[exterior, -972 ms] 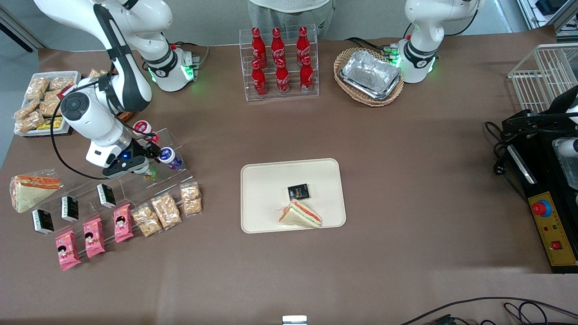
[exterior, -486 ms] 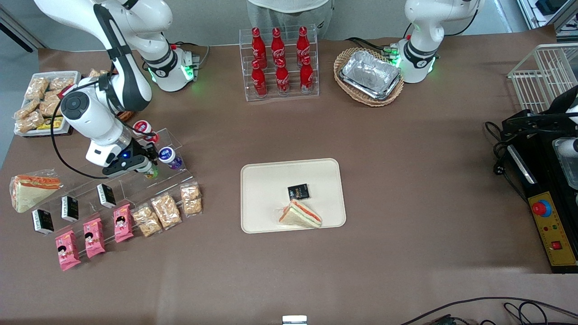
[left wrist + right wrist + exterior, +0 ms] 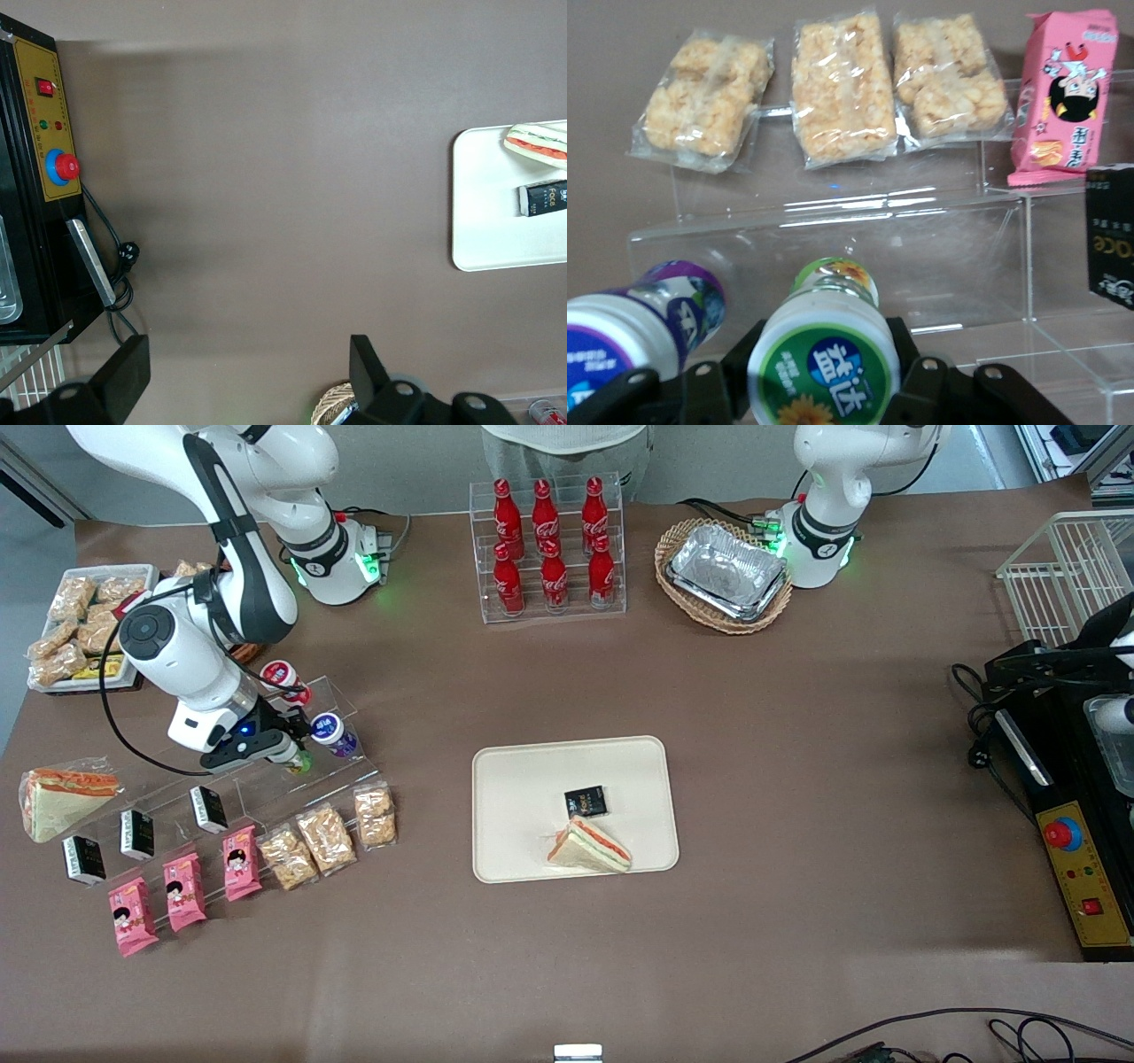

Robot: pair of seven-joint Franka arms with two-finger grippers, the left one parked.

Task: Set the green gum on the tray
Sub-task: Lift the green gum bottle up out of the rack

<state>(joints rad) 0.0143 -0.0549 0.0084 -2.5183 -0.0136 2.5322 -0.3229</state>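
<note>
The green gum [image 3: 302, 761] stands upright on the clear acrylic step shelf [image 3: 350, 695], beside the purple-bodied jar [image 3: 332, 732]. My right gripper [image 3: 293, 756] is at the shelf with its fingers on either side of the jar's white lid. In the right wrist view the green gum [image 3: 824, 367] fills the gap of the gripper [image 3: 824, 347], and both black fingers [image 3: 906, 367] press against the lid. The cream tray [image 3: 523, 797] lies at the table's middle, well away from the gripper toward the parked arm; it also shows in the left wrist view [image 3: 487, 204].
A sandwich [image 3: 589, 846] and a black packet [image 3: 586, 802] lie on the tray. A red-bodied jar [image 3: 279, 676] is on the shelf. Snack packs [image 3: 328, 837] and pink packs [image 3: 182, 890] lie nearer the front camera. A cola rack [image 3: 547, 549] and a foil pan [image 3: 726, 571] stand farther back.
The gripper has closed on the green gum. Nothing else has moved.
</note>
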